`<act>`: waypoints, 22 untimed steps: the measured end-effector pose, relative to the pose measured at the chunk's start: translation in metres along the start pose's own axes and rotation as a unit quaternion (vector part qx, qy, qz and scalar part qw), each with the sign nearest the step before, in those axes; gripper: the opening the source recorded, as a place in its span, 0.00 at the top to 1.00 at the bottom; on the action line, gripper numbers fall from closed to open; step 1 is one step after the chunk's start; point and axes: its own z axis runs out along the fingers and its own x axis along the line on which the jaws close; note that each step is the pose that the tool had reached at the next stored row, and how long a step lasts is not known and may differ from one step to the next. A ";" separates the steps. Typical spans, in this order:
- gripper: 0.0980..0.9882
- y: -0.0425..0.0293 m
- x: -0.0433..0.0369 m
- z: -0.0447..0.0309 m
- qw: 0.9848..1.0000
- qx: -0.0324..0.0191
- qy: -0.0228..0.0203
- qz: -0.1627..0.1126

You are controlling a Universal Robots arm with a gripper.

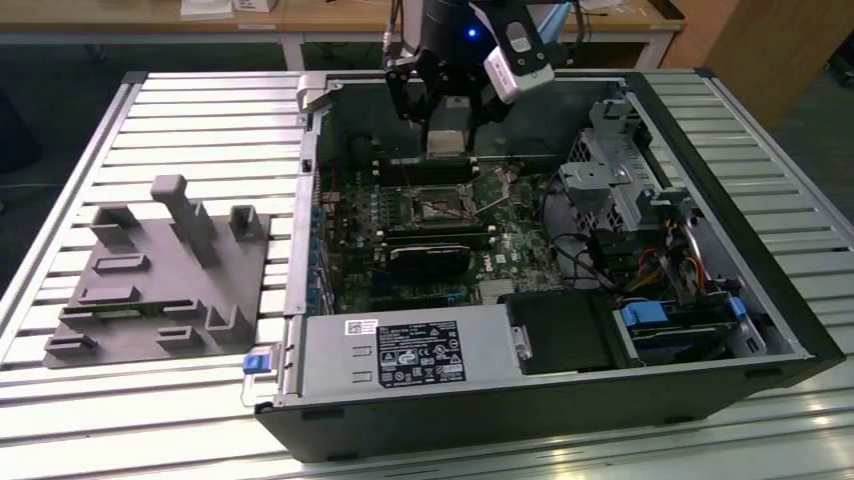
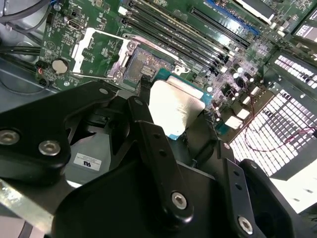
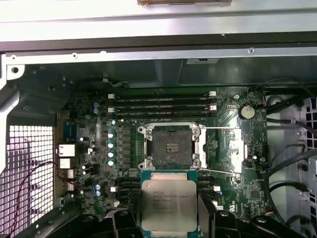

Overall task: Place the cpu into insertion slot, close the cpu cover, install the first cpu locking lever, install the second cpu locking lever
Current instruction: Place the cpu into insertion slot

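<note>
even overhead light; glare whites out cpu (image 2: 174,110) in second wrist view; case (image 1: 550,118) interior shadowed

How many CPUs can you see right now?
1. The cpu is gripped in the tool over the motherboard, not yet in the empty insertion slot; the cpu cover lies open beside it.

A big table (image 1: 200,110) made of pale metal slats fills most of the exterior view. Bright light (image 1: 561,455) shines off the slats near the front. Behind the table stands a long wooden bench (image 1: 334,18). The floor (image 1: 54,95) is dark. A brown wooden panel (image 1: 774,50) stands at the exterior view's right.
</note>
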 end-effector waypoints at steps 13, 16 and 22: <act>0.51 -0.0008 -0.0005 0.0152 1.000 0.000 0.000 0.000; 0.51 -0.0010 -0.0005 0.0180 1.000 0.000 0.000 0.000; 0.51 -0.0013 -0.0008 0.0255 1.000 0.000 0.000 0.000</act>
